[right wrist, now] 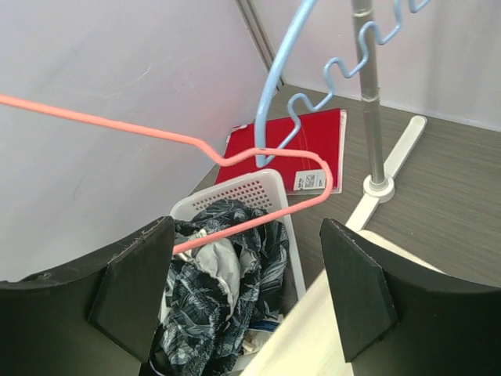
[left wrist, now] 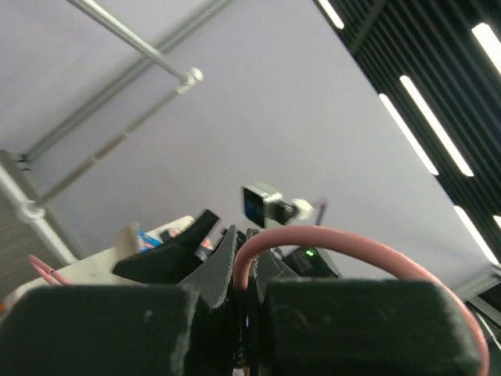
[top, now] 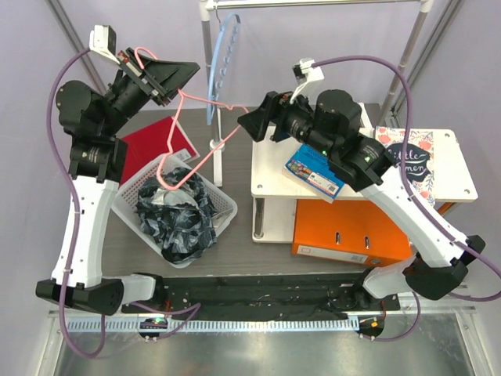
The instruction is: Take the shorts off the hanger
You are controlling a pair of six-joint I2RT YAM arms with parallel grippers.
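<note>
Shorts [top: 178,218] in basket [right wrist: 235,192]: hold left gripper [top: 153,72] clamped on bare hanger [left wrist: 337,233], draw empty, wide-open right gripper [top: 252,124] back clear of its wire.

The patterned book [top: 419,160] cover reads partly "ttle … men".

Left arm [top: 82,227], right arm [top: 415,219]: white links, black joints, purple cables [top: 56,82] (looping loosely). Right gripper [right wrist: 246,227]: matte black wedge fingers [right wrist: 356,290], possibly plastic.
</note>
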